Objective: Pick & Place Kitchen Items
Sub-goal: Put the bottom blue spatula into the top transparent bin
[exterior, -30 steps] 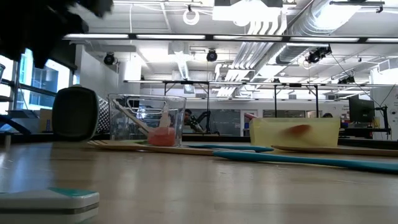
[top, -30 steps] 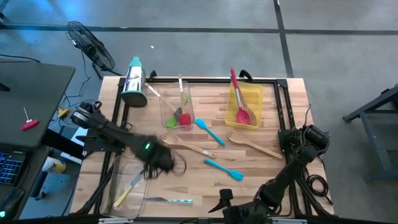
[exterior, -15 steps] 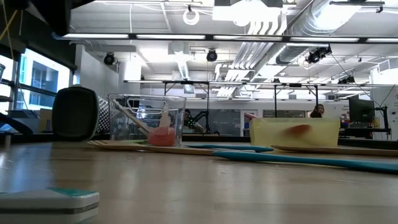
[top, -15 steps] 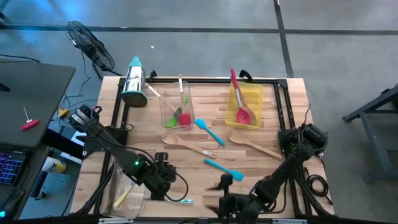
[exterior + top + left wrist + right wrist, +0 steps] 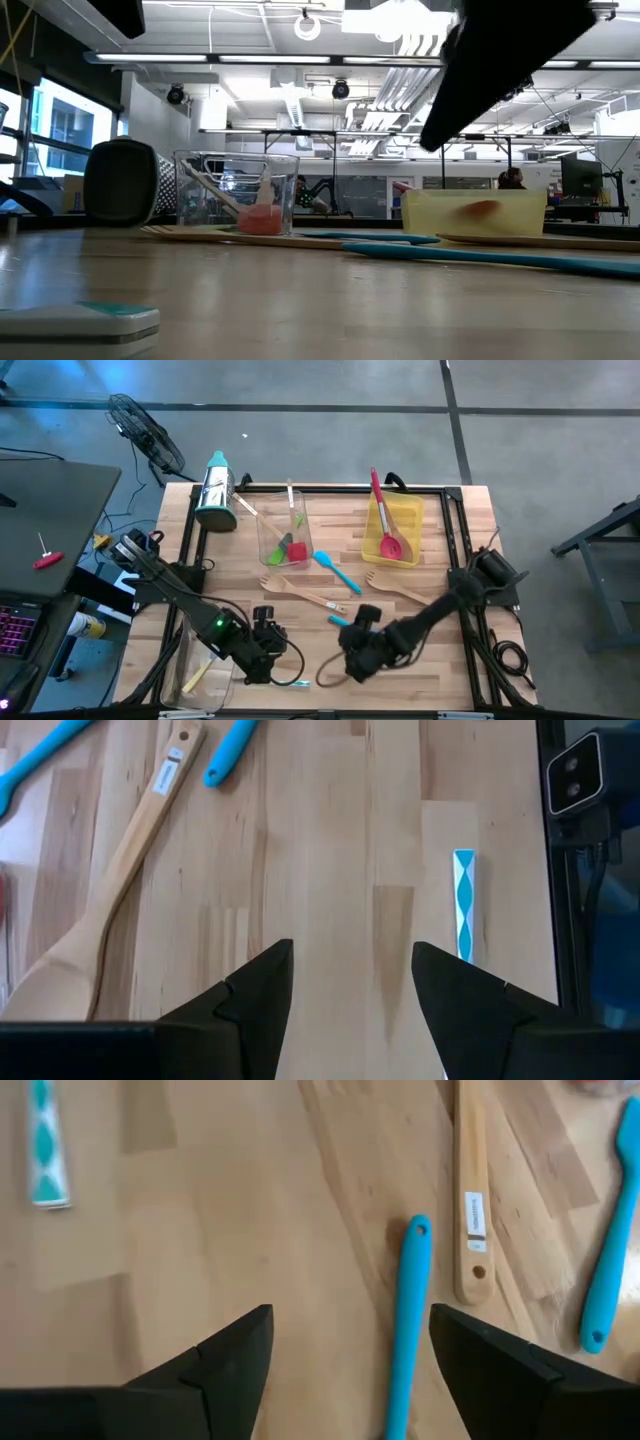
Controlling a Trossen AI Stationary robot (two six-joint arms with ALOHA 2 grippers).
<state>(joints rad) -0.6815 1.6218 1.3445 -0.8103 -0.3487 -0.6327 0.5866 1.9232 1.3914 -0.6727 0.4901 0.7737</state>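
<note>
My left gripper (image 5: 265,647) hovers open above bare wood near the table's near edge, beside the teal-patterned knife (image 5: 290,683), whose handle (image 5: 465,905) lies flat. My right gripper (image 5: 352,652) hovers open over the handle end of a blue spatula (image 5: 409,1325), which lies flat on the table. A wooden fork (image 5: 300,593), a second wooden fork (image 5: 405,593) and another blue spatula (image 5: 336,572) lie mid-table. The knife handle (image 5: 80,320) also shows close up in the low view.
A clear bin (image 5: 285,532) holds red and green spatulas; a yellow bin (image 5: 393,530) holds a red spatula. Another clear bin (image 5: 205,660) with a pale utensil sits at the near left. A steel grater (image 5: 215,490) lies at the far left.
My right arm has swung from the table's near edge toward the table's middle and now hangs over the blue spatula. My left gripper moved toward the near edge early on, then kept still. No utensil has moved.
</note>
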